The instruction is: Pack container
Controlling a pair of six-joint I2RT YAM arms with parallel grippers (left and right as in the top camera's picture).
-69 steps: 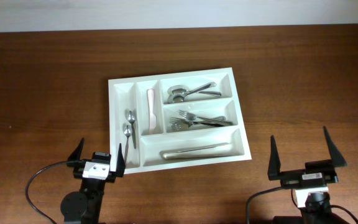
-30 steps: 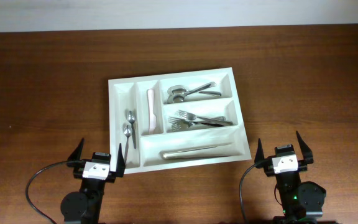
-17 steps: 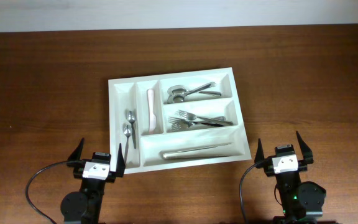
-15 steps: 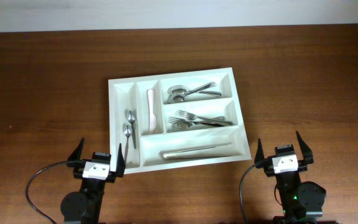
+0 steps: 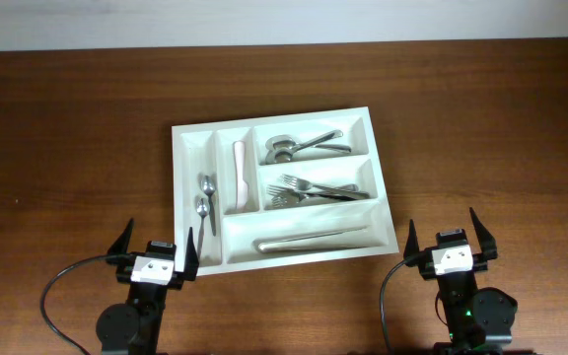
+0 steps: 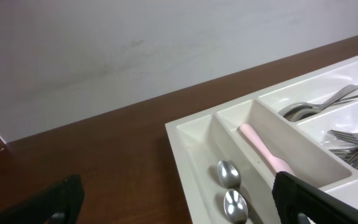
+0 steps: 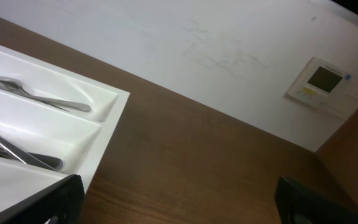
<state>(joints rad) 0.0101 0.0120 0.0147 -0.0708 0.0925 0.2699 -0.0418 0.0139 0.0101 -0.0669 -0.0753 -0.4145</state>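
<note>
The white container [image 5: 180,138] lies in the middle of the wooden table. It holds two small spoons [image 5: 205,197], a pink-handled utensil [image 5: 239,176], large spoons [image 5: 299,146], forks [image 5: 314,189] and a long metal utensil [image 5: 309,240]. My left gripper [image 5: 156,248] is open and empty at the tray's front left corner. My right gripper [image 5: 445,242] is open and empty just right of the tray's front right corner. The left wrist view shows the tray [image 6: 188,134], the spoons [image 6: 230,186] and the pink handle [image 6: 260,146]. The right wrist view shows the tray's right end [image 7: 107,115].
Bare wooden table [image 5: 67,148] lies on all sides of the tray. A white wall runs along the far edge [image 5: 264,20]. A wall control panel [image 7: 325,84] shows in the right wrist view. Cables trail from both arm bases at the near edge.
The right gripper has drawn in from a wider, raised pose 2.3 s ago to a lower pose near the tray's corner. Nothing has moved in the last second.
</note>
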